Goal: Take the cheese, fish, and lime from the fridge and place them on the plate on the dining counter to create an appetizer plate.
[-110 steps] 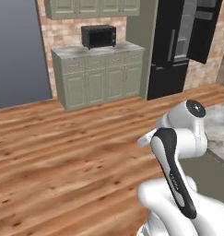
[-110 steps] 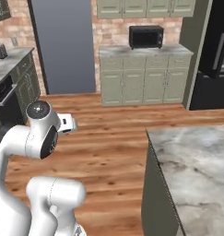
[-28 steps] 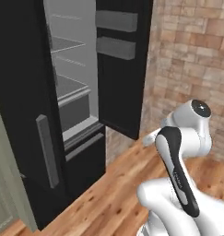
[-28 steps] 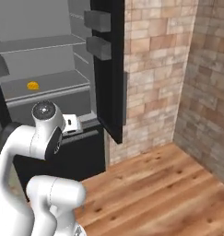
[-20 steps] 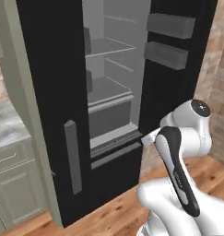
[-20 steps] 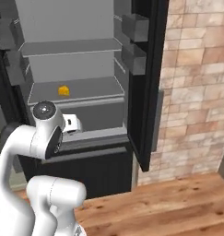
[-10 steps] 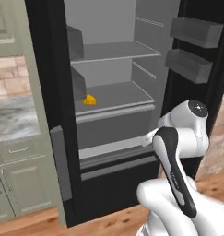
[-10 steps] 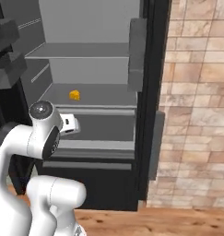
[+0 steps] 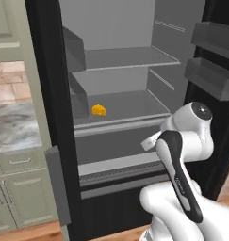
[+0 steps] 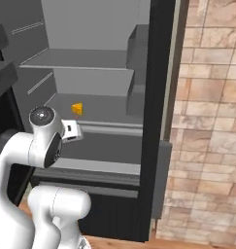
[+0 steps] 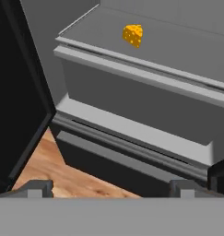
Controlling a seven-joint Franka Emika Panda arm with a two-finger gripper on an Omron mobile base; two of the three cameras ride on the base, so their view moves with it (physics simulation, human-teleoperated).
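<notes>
Cheese (image 9: pixel 99 110): one small yellow-orange wedge, sitting alone on the lower grey shelf (image 9: pixel 134 106) of the fridge (image 9: pixel 45 94), toward the shelf's left half as the left base view shows it, set back a little from the front lip. In the hand view the same wedge (image 11: pixel 133 35) stands high in the picture, above and beyond the stepped grey drawer front (image 11: pixel 132 99), with its pointed end turned roughly toward the shelf edge; the exact line of its long axis is too small to read.

Claw (image 11: pixel 111 188): jaws wide apart, holding nothing. Its two dark tips rise at the bottom of the hand view, in front of the fridge's base and over the strip of wood floor (image 11: pixel 53 170).

Relation that counts: the cheese lies ahead of the claw and deeper inside the compartment, slightly right of the centre line between the tips as the hand camera sees it. The two are well apart, with the drawer front and shelf lip standing between them.

Judgement: the coming move calls for a forward reach over the shelf lip, then a small turn of the wrist so the jaws straddle the wedge across its narrow faces. The lip is the likely obstacle on a low approach.

Fish and lime: not identified on the visible shelves.
</notes>
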